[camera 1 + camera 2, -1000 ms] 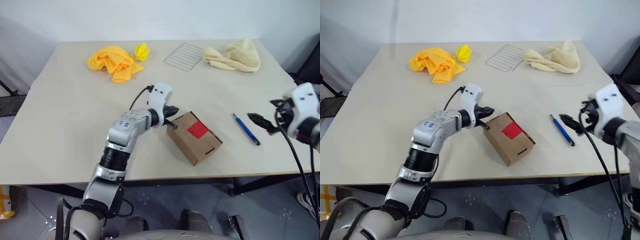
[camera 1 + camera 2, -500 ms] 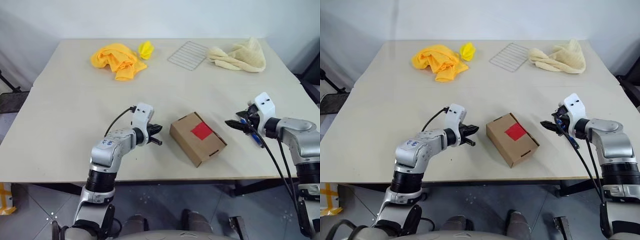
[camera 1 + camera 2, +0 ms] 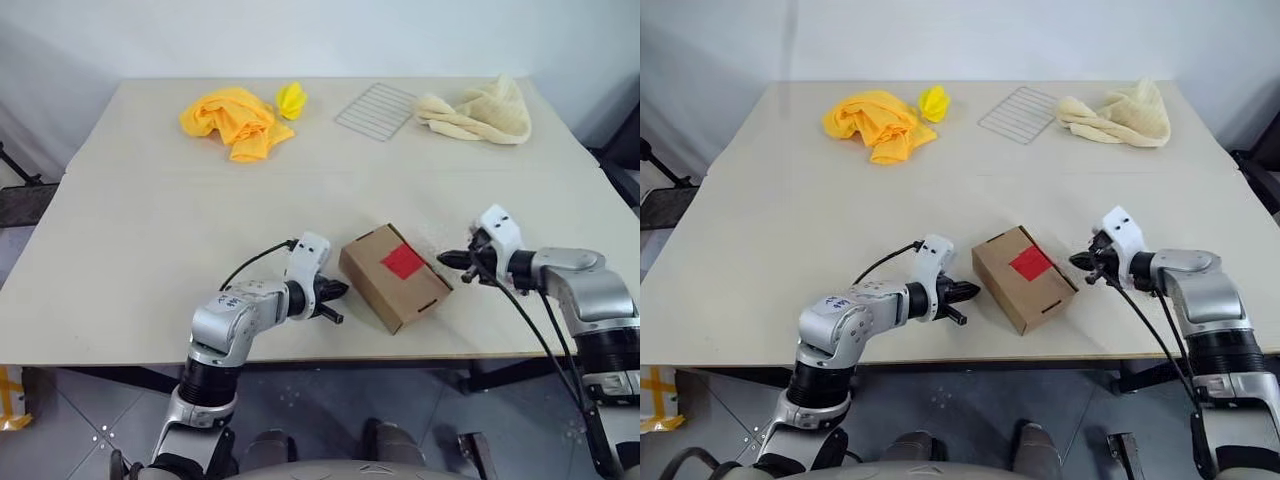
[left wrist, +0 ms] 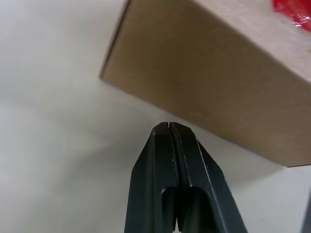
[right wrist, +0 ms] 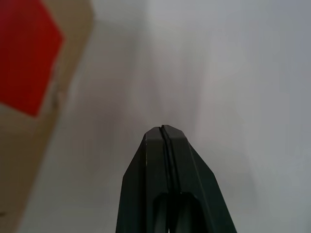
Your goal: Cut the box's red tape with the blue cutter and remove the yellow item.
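The brown box (image 3: 385,285) lies near the table's front edge, flaps closed, with the red tape (image 3: 403,262) on its top face. Its inside is hidden, and so is the yellow item. My left gripper (image 3: 336,291) is shut and empty, low over the table just off the box's left side wall (image 4: 218,87). My right gripper (image 3: 446,260) is also shut on nothing, its tips close to the box's right corner, the red tape (image 5: 26,58) off to one side of it. The blue cutter is hidden, where my right forearm covers the table.
At the far side lie an orange cloth (image 3: 235,120), a small crumpled yellow piece (image 3: 290,98), a wire rack (image 3: 375,108) and a cream towel (image 3: 480,112). The table's front edge (image 3: 400,350) runs just below the box.
My right gripper has gone from open to shut and swung left and down, to the box's right corner. My left gripper drew back toward the front edge and sank beside the box.
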You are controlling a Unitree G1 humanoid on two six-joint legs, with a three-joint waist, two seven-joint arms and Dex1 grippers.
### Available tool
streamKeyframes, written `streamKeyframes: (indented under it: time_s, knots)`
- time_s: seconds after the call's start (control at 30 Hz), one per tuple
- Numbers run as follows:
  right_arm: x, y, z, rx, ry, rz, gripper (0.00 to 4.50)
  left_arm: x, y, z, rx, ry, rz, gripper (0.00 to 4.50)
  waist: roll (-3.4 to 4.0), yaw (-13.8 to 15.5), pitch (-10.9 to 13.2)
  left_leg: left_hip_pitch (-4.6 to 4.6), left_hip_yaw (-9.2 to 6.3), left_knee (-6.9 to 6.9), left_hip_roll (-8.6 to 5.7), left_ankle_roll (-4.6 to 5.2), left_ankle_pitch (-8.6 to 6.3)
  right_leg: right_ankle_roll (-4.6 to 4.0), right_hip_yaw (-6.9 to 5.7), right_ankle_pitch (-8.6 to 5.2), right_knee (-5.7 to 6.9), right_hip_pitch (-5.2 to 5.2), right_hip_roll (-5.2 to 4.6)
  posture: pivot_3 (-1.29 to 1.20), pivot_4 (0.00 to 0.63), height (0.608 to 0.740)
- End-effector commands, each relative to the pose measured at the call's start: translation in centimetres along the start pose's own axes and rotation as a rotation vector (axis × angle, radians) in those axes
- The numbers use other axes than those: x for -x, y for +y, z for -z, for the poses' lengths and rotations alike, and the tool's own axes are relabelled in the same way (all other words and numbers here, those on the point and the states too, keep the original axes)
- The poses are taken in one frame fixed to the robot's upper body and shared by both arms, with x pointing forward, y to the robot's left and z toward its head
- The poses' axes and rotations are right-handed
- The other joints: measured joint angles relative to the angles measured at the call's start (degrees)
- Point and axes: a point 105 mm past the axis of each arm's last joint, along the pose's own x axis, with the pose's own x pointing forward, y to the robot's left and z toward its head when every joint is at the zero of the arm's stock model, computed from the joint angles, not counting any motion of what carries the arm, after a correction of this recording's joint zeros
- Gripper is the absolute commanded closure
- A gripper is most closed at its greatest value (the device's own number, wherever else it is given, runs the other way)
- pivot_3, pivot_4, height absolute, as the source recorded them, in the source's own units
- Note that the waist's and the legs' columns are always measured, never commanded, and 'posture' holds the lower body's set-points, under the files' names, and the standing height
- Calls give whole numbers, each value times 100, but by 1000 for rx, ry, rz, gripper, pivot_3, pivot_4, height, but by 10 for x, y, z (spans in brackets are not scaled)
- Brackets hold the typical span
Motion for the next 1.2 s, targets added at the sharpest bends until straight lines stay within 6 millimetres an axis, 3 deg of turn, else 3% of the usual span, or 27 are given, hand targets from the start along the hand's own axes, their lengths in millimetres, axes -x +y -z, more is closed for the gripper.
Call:
streamKeyframes:
  time_s: [0.03,0.23,0.5,0.7,1.03,1.2]
  knots:
    - [5,21,-15,10,-37,-75,4483,-7,-10,-12,-10,-51,43,4500,0,3,0,0,-1,0,0,0,0,0,-1,0,0,0,0,0,150,740]
    - [2,48,-16,4,-29,-136,4483,-20,-8,-21,-25,-82,30,4500,0,3,0,1,0,2,-1,0,0,0,0,0,1,1,0,0,150,740]
    - [-13,62,-15,-22,-39,-142,4483,-24,4,-29,-53,-89,1,4500,0,1,0,1,0,2,-1,0,0,0,-1,0,2,1,0,0,150,740]
    - [-23,59,-13,-30,-35,-112,4483,-24,7,-29,-61,-86,-6,4500,0,-10,0,2,1,2,-1,0,0,0,0,0,3,0,0,0,150,740]
    - [-15,54,-9,-3,-6,-72,4483,-19,16,-25,-72,-69,-34,4500,0,-3,0,2,0,2,-1,0,0,0,-1,0,3,1,0,0,150,740]
    - [-1,29,-7,12,-20,77,4483,-7,34,-35,-115,-105,-110,4500,0,-6,0,2,1,2,-1,0,0,0,0,0,3,0,0,0,150,740]
